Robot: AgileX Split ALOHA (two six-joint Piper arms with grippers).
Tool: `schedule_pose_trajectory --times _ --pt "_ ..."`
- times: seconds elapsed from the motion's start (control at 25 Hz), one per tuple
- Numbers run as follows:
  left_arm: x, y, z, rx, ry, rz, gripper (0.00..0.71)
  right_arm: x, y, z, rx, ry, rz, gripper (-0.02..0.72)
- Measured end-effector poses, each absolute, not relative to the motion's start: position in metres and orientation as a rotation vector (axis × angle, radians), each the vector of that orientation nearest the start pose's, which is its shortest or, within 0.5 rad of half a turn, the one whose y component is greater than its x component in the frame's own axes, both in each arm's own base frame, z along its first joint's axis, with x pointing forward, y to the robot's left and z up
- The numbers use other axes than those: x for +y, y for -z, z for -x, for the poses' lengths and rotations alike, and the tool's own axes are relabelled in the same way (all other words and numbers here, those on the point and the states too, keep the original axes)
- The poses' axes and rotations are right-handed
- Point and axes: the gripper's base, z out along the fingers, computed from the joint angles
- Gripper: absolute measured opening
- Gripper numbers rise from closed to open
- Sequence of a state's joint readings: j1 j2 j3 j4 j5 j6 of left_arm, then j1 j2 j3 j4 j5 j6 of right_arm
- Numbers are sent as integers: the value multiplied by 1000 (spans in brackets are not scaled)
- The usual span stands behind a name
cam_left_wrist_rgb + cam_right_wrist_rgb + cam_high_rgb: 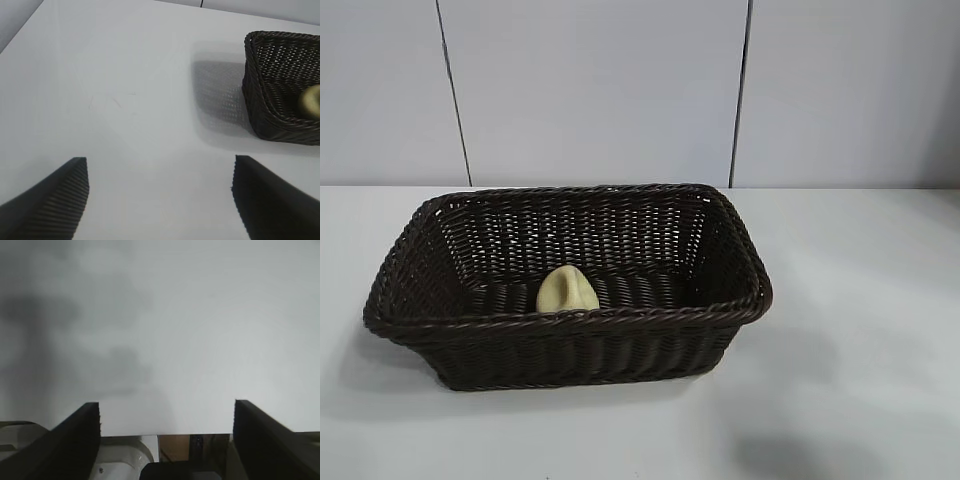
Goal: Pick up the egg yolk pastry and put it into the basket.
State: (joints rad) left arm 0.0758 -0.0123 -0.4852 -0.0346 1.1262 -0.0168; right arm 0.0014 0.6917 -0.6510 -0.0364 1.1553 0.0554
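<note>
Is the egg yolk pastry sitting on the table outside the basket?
No, the egg yolk pastry lies inside the basket, against its near wall.

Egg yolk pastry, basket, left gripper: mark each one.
egg yolk pastry (567,291), exterior view, its rounded top.
basket (620,318), exterior view, near braided rim.
left gripper (160,200), left wrist view, midway between open fingertips.

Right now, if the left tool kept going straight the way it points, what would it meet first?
Probably only bare table. The left tool is open, with empty white surface between and ahead of its fingers. The basket, holding the egg yolk pastry, sits off to the side, though depth is unclear.
</note>
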Motion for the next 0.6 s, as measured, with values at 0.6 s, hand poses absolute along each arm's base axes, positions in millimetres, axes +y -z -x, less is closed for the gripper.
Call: schedule_pose_trajectory --times 0.6 --pt "-3 -268 8 2110 7 95 571 -1 -266 -28 2285 -6 -60 537"
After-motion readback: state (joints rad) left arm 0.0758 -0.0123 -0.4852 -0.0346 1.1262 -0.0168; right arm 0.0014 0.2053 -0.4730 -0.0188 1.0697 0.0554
